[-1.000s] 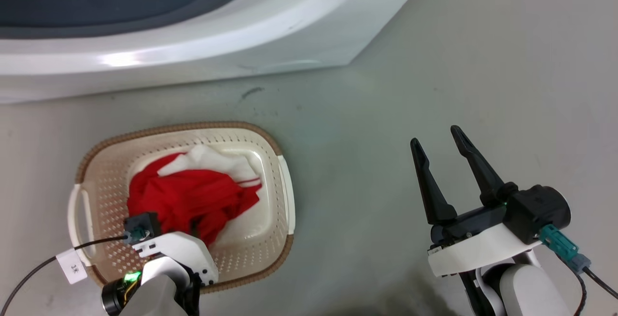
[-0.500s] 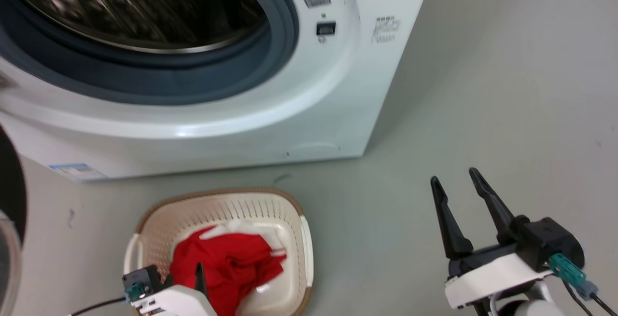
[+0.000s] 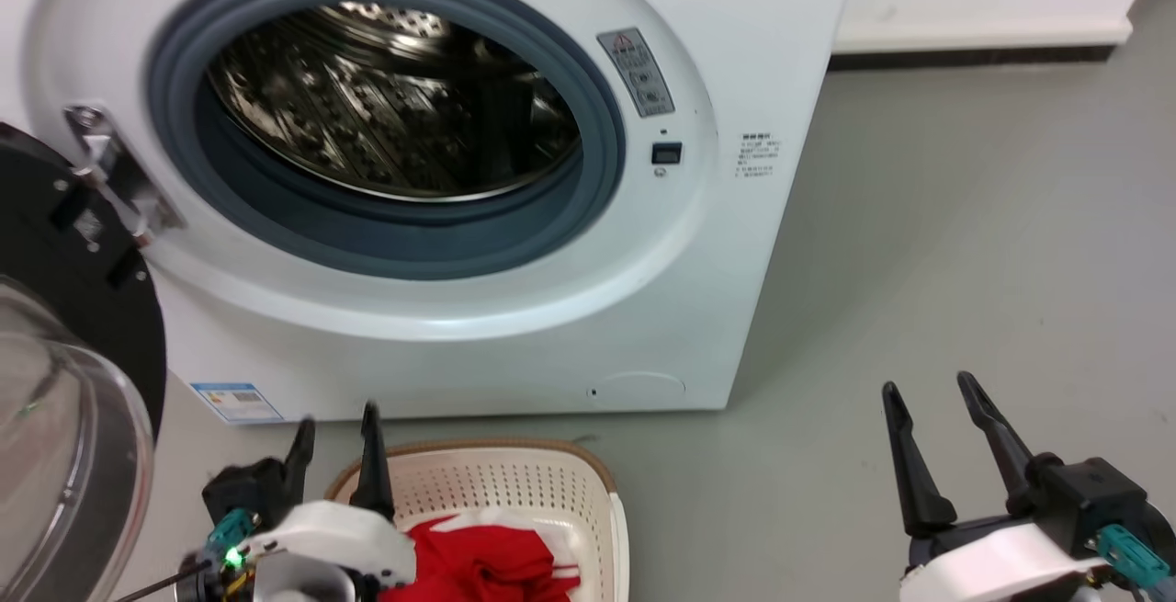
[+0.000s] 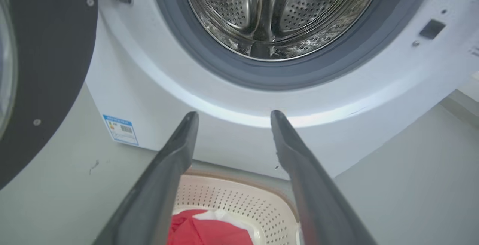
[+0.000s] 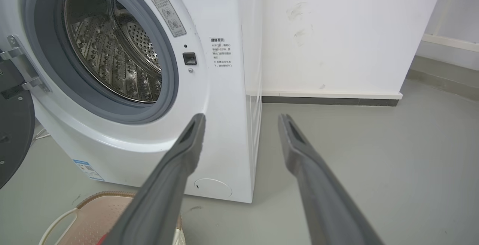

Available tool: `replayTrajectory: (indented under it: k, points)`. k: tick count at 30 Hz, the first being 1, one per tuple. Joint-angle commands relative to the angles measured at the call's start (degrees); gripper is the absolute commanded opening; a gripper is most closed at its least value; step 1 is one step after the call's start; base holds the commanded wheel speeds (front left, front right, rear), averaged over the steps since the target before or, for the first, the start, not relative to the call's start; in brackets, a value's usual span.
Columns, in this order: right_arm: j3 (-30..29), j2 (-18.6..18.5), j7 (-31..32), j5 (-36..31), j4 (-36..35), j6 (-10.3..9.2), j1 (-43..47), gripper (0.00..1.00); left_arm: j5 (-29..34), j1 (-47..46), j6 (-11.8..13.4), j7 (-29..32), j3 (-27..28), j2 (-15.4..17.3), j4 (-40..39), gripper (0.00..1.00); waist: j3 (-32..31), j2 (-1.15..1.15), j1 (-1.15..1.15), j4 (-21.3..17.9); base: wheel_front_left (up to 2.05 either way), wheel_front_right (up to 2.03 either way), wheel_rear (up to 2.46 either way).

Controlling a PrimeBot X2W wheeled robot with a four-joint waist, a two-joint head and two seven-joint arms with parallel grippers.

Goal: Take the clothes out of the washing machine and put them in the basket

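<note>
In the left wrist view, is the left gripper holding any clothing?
No: the left gripper is open and empty; the red clothes lie in the basket below.

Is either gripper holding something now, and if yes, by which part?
Nothing is held. The left gripper and the right gripper are both open and empty; the red clothes lie in the basket.

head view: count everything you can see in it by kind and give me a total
washing machine: 1
basket: 1
heap of red clothes: 1 (how many garments are in it cannot be told)
robot hands: 2, left hand and right hand
total: 5
</note>
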Motion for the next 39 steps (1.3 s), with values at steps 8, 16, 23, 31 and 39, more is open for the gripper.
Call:
replayTrajectory:
  k: [8,16,23,31,39]
  points:
    - [-2.8,0.0,1.8,-1.2,-2.0,-0.03,3.3,1.0,7.1,3.2,0.2,-0.1,-3.0,0.0,-17.0,1.0,-5.0,0.0,0.01,1.1,0.0,0.0,0.0]
    - [-4.0,0.0,2.4,-1.4,-3.2,-0.03,5.2,1.0,11.1,8.1,1.1,-0.1,-4.9,0.9,-22.5,1.0,-6.9,0.0,0.01,1.3,0.0,0.0,0.0]
    - [-3.5,0.0,2.6,-1.4,-2.8,-0.03,5.7,1.0,10.9,11.3,1.8,0.6,-5.3,1.1,-22.8,1.0,-7.0,0.0,0.01,1.9,0.0,0.0,0.0]
    - [-2.6,0.0,2.6,-1.2,-2.8,-0.03,5.1,1.0,10.7,11.4,2.3,0.6,-6.0,1.4,-22.7,1.0,-6.3,0.0,0.01,2.7,0.0,0.0,0.0]
    - [-2.4,0.0,2.5,-1.1,-2.6,-0.03,4.7,1.0,10.6,11.2,2.6,0.7,-6.3,1.7,-22.5,1.0,-6.1,0.0,0.01,2.9,0.0,0.0,0.0]
